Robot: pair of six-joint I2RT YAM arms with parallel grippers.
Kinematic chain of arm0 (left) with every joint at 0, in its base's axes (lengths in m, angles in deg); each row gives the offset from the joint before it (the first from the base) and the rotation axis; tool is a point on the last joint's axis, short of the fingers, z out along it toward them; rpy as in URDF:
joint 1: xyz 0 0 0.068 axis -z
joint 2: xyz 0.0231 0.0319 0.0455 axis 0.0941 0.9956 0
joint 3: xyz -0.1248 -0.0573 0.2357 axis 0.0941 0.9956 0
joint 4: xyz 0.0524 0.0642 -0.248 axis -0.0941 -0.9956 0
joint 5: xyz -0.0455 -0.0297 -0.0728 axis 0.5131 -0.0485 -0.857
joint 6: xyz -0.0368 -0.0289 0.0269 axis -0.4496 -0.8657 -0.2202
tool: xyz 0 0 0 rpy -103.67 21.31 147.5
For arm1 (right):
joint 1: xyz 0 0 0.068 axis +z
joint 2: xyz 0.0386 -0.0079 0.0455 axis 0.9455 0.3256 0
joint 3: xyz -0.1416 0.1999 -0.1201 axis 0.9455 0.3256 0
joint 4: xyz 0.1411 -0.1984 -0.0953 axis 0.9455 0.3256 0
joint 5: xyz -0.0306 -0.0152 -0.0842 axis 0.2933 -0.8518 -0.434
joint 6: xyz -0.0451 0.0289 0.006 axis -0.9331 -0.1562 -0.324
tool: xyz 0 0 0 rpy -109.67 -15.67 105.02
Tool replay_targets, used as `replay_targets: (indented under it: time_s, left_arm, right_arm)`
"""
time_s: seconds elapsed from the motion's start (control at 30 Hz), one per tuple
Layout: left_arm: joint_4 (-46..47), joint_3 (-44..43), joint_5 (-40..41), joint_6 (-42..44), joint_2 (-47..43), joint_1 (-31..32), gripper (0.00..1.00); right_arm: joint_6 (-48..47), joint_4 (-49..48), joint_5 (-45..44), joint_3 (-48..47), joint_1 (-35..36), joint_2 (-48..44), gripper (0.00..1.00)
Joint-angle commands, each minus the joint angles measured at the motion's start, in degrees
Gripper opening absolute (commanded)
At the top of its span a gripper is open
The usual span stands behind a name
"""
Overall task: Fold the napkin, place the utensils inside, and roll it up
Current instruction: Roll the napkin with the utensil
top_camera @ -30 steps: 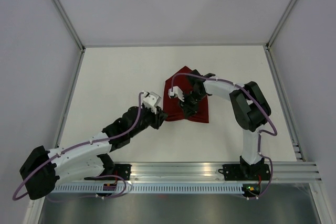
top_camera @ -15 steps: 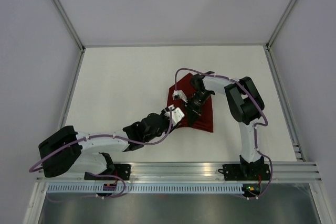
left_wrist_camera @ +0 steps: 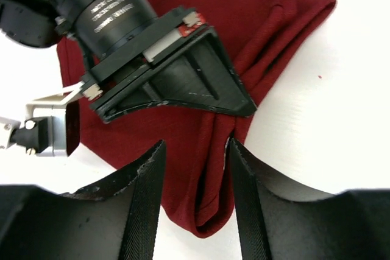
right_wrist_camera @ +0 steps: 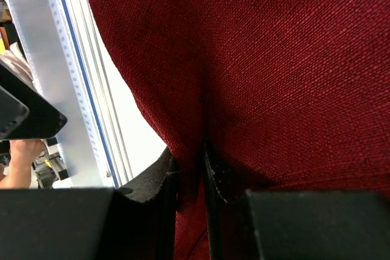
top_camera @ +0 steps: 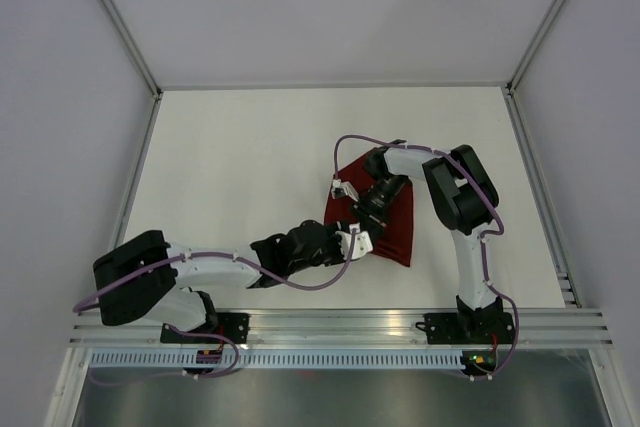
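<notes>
White table [top_camera: 230, 157] fills a booth of pale walls [top_camera: 60, 127], with a metal rail [top_camera: 350, 319] along its near edge, and the napkin [top_camera: 398, 232] lies folded on it, right of centre. Seen from above, the right gripper [right_wrist_camera: 190, 161] covers much of the napkin's middle, its jaws nearly together and clamped on a ridge of the cloth. At the near corner the left gripper [left_wrist_camera: 195, 145] sits with jaws apart, astride a fold; whether they touch it is hard to tell.

Maroon cloth napkin [top_camera: 398, 229], folded in layers, creased; on the white table [top_camera: 230, 167]
</notes>
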Motion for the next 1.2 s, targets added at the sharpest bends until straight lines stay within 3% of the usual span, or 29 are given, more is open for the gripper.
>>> replay_targets:
  time_s: [0.0, 0.6, 1.17]
  left_arm:
    - [-0.8, -2.2, -2.9, 5.8, 1.3, 1.4, 0.53]
    - [-6.6, -7.9, -7.3, 17.4, 10.8, 2.4, 0.61]
    - [1.7, -7.4, -4.2, 22.5, 17.0, 0.1, 0.62]
  right_arm:
    - [-3.4, -8.0, -14.0, 2.8, -0.1, 4.7, 0.22]
    - [-2.3, -8.8, -14.5, 2.5, -0.3, 5.5, 0.2]
    - [-2.7, -8.7, -14.4, 3.1, -0.4, 5.5, 0.2]
